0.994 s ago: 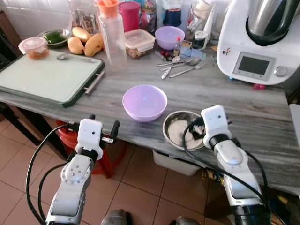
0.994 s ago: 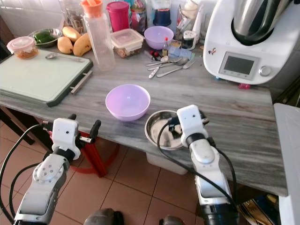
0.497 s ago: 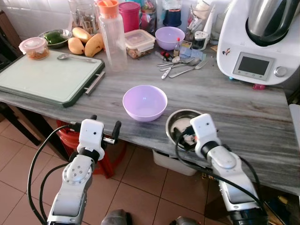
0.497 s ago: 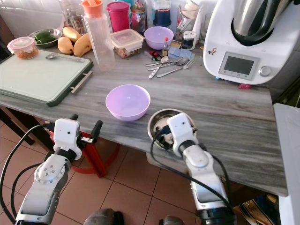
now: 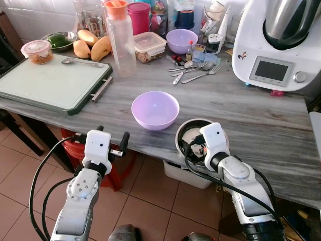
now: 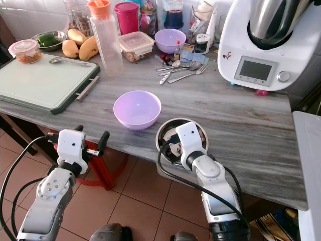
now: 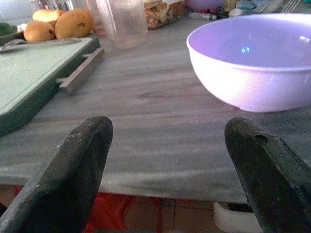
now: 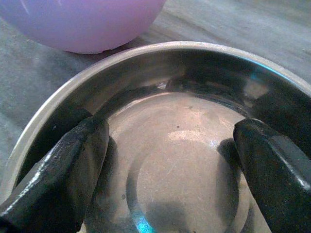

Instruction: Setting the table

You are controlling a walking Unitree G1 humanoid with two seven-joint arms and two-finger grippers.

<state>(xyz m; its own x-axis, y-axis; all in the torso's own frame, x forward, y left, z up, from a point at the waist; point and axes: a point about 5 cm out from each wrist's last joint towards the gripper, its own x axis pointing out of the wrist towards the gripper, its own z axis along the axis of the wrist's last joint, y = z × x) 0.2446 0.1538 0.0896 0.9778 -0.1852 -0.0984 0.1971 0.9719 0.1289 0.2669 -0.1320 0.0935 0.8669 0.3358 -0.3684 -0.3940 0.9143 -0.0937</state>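
Up front in the left eye view, the right gripper (image 5: 196, 146) sits at the near rim of the steel bowl (image 5: 189, 129), which lies on the grey table (image 5: 251, 110) edge just beside the lilac bowl (image 5: 155, 109); the wrist housing hides the right part of the steel bowl. The left gripper (image 5: 110, 138) hovers off the table edge. Its wrist view shows fingers (image 7: 77, 160) spread wide, nothing between. The right wrist view shows both fingers (image 8: 68, 165) apart inside the steel bowl, not clamped. Likely step: getting hold of that bowl; next it needs one finger astride the rim before closing.
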